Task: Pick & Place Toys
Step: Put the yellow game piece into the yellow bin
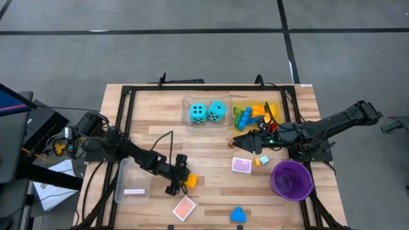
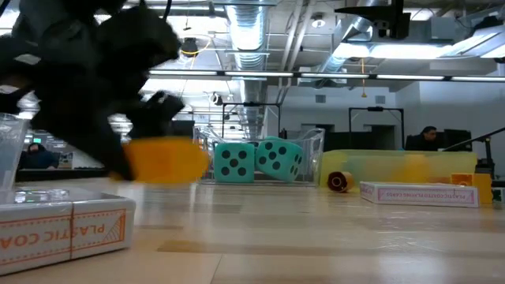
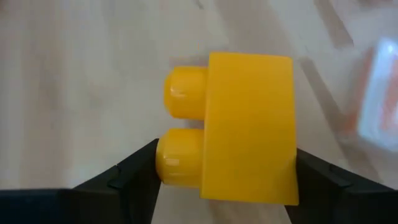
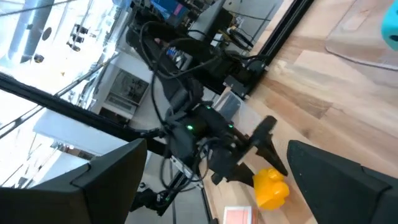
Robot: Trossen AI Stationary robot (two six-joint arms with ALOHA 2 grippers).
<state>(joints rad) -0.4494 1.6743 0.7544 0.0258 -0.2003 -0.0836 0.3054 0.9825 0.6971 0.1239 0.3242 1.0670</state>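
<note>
Left gripper (image 3: 227, 171) jaws clamp a yellow two-stud brick (image 3: 233, 127) (right jaws wide).

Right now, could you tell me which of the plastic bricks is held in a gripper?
The yellow brick, clamped between the left gripper fingers near the table's front; the other bricks lie loose or in the yellow tray.

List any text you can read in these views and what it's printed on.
"PLASTIC COA…", cut off: on the white card box with orange trim, nearest in the low view.
Print on the pink box further back: too blurred to read.
Label in the clear tray: too small to read.
Dice carry only black dots, no words.
</note>
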